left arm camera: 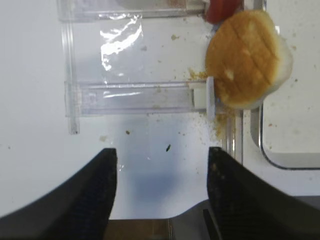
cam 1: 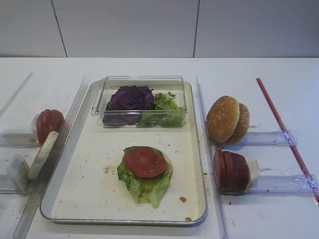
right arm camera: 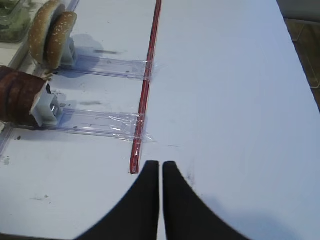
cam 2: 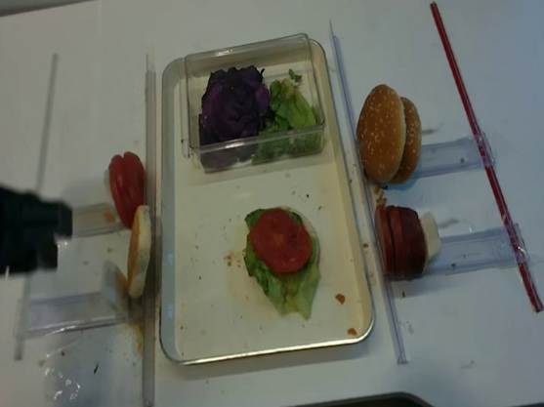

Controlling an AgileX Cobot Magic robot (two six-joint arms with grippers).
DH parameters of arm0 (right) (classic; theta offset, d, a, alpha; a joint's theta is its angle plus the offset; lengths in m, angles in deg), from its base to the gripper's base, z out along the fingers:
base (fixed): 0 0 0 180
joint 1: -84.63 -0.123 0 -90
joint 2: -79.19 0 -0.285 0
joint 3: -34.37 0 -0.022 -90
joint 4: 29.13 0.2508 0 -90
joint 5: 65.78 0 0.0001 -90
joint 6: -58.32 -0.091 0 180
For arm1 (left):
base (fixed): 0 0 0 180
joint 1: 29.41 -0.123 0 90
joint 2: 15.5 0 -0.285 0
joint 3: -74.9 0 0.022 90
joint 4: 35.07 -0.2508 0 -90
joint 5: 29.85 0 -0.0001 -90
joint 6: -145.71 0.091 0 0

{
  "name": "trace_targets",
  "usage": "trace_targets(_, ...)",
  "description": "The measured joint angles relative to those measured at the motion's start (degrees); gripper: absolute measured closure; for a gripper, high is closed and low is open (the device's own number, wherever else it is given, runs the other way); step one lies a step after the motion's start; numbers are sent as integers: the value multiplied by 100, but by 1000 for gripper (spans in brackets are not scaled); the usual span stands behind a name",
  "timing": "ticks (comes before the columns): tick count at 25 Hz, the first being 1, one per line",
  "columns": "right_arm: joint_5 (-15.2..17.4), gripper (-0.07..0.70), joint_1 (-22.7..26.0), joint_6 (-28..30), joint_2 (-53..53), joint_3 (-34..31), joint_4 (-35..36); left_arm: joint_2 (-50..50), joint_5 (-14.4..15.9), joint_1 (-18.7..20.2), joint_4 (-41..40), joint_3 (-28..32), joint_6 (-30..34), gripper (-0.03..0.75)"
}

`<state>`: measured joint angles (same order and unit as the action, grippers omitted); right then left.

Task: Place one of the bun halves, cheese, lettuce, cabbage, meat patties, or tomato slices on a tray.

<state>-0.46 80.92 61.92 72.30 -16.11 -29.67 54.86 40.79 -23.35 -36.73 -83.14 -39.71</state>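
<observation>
On the tray (cam 1: 75, 199) a tomato slice (cam 1: 144, 162) lies on a lettuce leaf (cam 1: 147, 188). Cabbage (cam 1: 129, 98) and more lettuce (cam 1: 164, 107) fill a clear box. Left of the tray, tomato slices (cam 1: 50, 123) and a bun half (cam 1: 43, 153) stand in racks. To its right stand bun halves (cam 1: 228, 119) and meat patties (cam 1: 232, 172). My left gripper (left arm camera: 162, 152) is open and empty over the table, short of the bun half (left arm camera: 247, 57). The right gripper (right arm camera: 161, 164) is shut on nothing, by the red strip's end. Cheese is out of view.
A red strip (cam 1: 281, 124) runs along the table's right side. Clear plastic racks (right arm camera: 95, 122) and long clear rails (cam 1: 209, 159) flank the tray. My left arm (cam 2: 6, 239) hangs over the table's left edge. Crumbs lie around the left rack (left arm camera: 220, 127).
</observation>
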Motion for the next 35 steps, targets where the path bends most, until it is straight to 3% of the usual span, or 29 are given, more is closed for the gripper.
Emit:
trace_targets(23,0,584,0,0,0,0,0,-3997,133,0,-12,2036,386,332)
trace_targets(35,0,584,0,10,0,0,0,-5762,215,-18,-115,2502,495,344)
